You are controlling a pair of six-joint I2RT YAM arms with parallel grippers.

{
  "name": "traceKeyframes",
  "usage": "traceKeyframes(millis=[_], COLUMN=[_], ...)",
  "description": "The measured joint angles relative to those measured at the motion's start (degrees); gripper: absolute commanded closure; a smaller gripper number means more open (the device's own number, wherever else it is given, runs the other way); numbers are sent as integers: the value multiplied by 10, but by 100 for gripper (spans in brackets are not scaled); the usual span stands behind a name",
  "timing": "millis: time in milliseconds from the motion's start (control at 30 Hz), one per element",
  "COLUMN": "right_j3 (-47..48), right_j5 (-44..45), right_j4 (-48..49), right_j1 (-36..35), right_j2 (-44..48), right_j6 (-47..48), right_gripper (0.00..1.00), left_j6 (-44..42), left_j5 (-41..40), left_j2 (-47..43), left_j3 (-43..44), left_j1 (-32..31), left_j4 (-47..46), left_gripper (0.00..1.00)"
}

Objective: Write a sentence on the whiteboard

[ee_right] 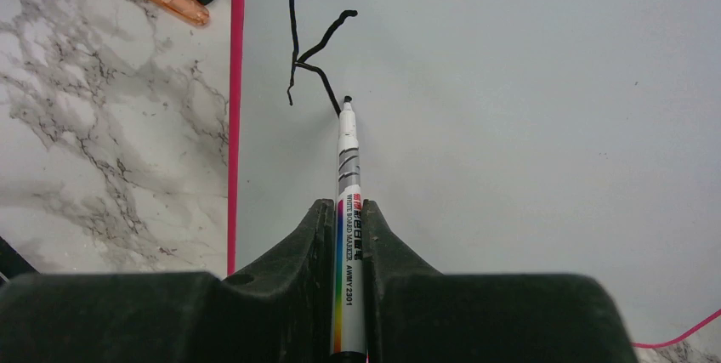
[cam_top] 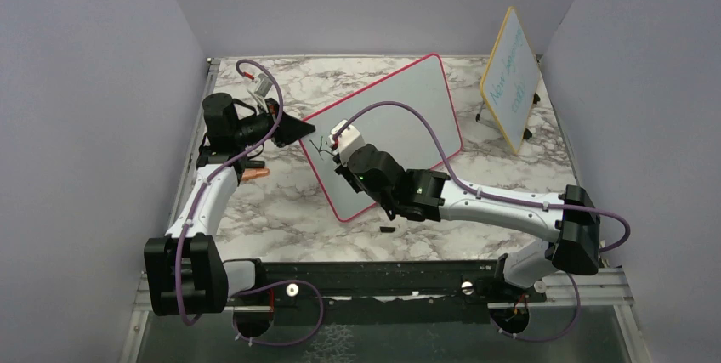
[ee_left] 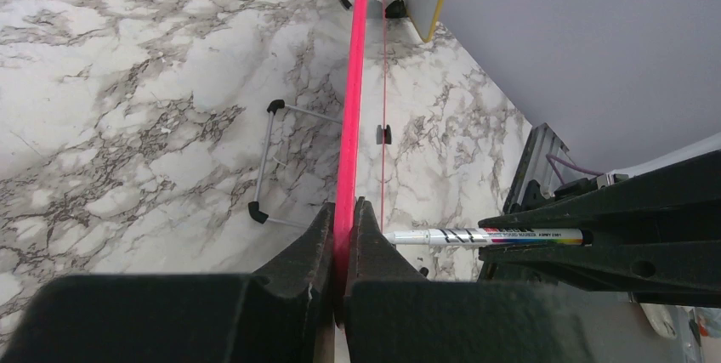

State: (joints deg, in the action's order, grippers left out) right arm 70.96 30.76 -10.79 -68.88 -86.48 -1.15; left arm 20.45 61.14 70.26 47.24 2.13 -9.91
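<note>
Marble table (cam_top: 281, 210) bears the whiteboard (cam_top: 425, 91), lengthwise from near-left to far-right.

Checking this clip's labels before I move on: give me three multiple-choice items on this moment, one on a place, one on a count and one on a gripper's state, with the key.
1. Where on the whiteboard is the left gripper?
A) on its pink-red frame
B) at its middle
C) nowhere near it

2. How many black letters are on the whiteboard?
A) none
B) one
C) four

3. The right gripper is:
A) open
B) shut on nothing
C) shut on the whiteboard marker

Key:
1 A: the left wrist view shows the fingers pinching the frame's edge.
2 B: only a black K shows.
3 C: the marker sits clamped between its fingers, with its tip at the K's lower stroke.
</note>
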Motion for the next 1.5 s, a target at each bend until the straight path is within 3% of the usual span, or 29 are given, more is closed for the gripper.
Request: traceKeyframes(millis=[1500], right_j3=[1], right_j5=[36], right_j4=[6], right_j1=[8], right_j2=[1], right_j6=[1], right_gripper=[100], left_j6=[0], left_j5=[0], left_j2=[1], left_j3=[0], left_j1=[0], left_j4=[0], left_gripper=[100])
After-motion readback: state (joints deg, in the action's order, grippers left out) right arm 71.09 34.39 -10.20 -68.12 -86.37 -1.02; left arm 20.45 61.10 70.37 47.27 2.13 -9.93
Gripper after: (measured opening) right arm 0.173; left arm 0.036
